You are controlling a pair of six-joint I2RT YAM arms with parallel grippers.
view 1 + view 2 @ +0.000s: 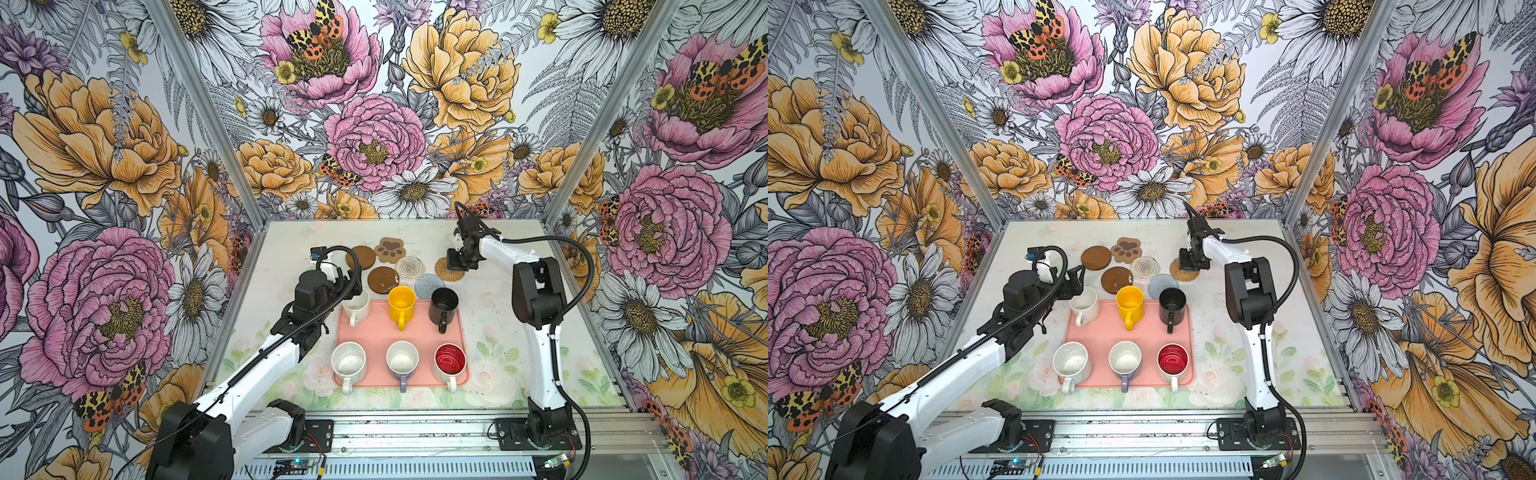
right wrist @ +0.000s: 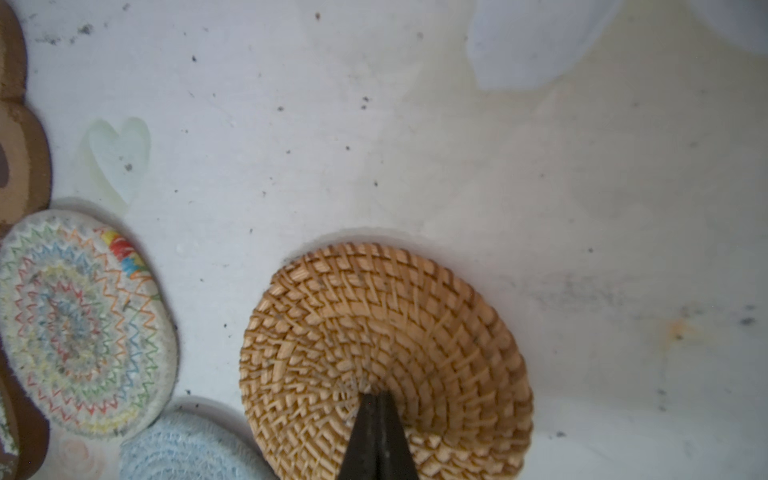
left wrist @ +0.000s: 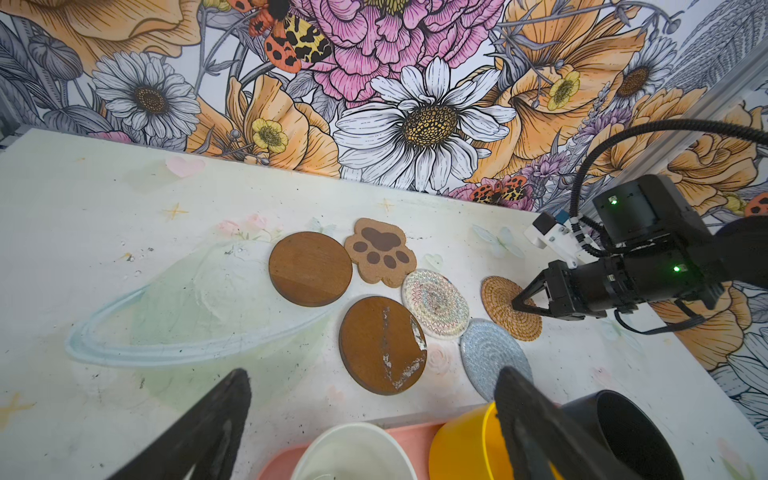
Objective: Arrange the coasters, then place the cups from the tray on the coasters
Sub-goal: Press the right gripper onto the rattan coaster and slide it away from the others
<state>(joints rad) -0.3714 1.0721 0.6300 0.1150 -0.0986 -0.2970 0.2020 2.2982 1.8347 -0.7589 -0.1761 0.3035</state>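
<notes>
Six coasters lie behind the tray (image 1: 374,328): two dark brown discs (image 1: 360,257) (image 1: 383,279), a paw-shaped one (image 1: 390,249), a patterned disc (image 1: 410,267), a pale blue disc (image 1: 429,286) and a rattan disc (image 1: 440,266). My right gripper (image 2: 376,397) is shut, its tips pressed on the middle of the rattan disc (image 2: 374,316). The tray carries white (image 1: 356,306), yellow (image 1: 402,303), black (image 1: 444,305), speckled (image 1: 348,361), lavender (image 1: 402,359) and red-lined (image 1: 450,359) cups. My left gripper (image 3: 374,374) hangs open and holds nothing, just above the white cup (image 3: 353,453).
Flowered walls close in the table (image 1: 498,332) at the back and on both sides. Bare tabletop lies left of the coasters and right of the rattan disc. A metal rail with both arm bases runs along the front edge.
</notes>
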